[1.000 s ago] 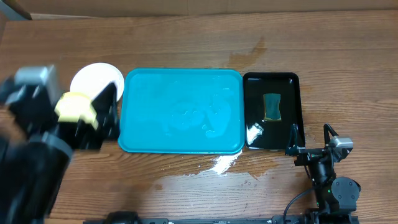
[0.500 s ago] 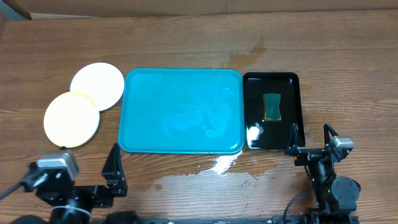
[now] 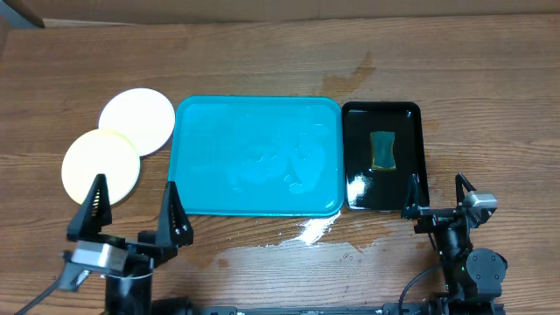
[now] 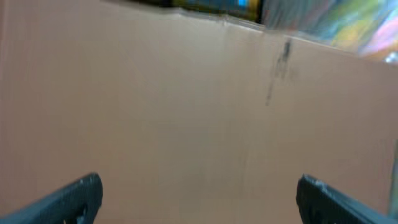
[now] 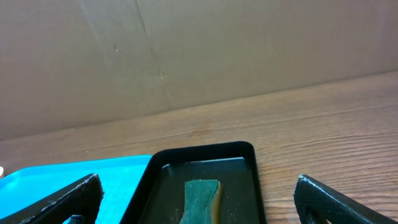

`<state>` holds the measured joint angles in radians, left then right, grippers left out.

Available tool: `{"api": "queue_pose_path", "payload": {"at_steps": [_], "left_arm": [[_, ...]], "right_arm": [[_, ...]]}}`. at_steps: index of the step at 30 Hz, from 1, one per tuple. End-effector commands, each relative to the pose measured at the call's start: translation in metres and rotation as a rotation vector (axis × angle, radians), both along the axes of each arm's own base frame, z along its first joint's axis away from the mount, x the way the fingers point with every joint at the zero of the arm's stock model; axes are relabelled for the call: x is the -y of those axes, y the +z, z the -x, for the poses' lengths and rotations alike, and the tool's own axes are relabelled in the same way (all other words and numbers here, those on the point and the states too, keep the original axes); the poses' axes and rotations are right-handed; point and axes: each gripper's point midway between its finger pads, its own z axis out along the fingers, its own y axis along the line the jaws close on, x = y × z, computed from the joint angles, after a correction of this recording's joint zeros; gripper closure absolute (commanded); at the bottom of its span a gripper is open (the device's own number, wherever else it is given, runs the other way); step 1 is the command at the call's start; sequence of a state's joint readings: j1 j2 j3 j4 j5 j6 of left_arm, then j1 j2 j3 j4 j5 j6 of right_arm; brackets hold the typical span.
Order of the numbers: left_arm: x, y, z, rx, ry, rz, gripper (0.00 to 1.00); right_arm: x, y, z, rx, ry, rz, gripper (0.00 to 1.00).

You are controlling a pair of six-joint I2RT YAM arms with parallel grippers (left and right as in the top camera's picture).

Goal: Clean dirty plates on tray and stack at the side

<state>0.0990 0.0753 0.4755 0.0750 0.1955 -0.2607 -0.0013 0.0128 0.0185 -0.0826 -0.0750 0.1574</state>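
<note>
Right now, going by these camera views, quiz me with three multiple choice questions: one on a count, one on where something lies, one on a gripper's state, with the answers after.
1. How many plates show beside the turquoise tray?
A. one
B. two
C. four

2. Where does the green sponge lie?
A. in the black tray
B. on a plate
C. on the turquoise tray

3. How is the left gripper?
A. shut on a plate
B. shut on the sponge
C. open, holding nothing

Answers:
1 B: a white plate and a pale yellow plate lie left of the tray, overlapping.
2 A: the sponge sits inside the black tray's rim.
3 C: its fingers stand wide apart, and its wrist view shows nothing between them.
</note>
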Motion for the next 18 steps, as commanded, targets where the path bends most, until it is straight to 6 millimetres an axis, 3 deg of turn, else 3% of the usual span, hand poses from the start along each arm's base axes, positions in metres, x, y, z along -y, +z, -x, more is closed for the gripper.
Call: {"api": "queue_pose_path", "payload": {"at_steps": [1,9,18], "left_arm": [[0.004,-0.026,-0.007,0.013,-0.032,-0.002,0.0],[-0.006,-0.103,-0.043,-0.135,0.0,0.03,0.0],[-0.026,-0.186,-0.067,-0.334,0.081,0.143,0.0]], "right_arm": [[0.001,-0.002,0.0,0.004,-0.006,-0.006,0.0],[0.001,-0.002,0.0,0.004,-0.006,-0.006,0.0],[0.001,-0.002,0.0,0.004,-0.006,-0.006,0.0]]}}
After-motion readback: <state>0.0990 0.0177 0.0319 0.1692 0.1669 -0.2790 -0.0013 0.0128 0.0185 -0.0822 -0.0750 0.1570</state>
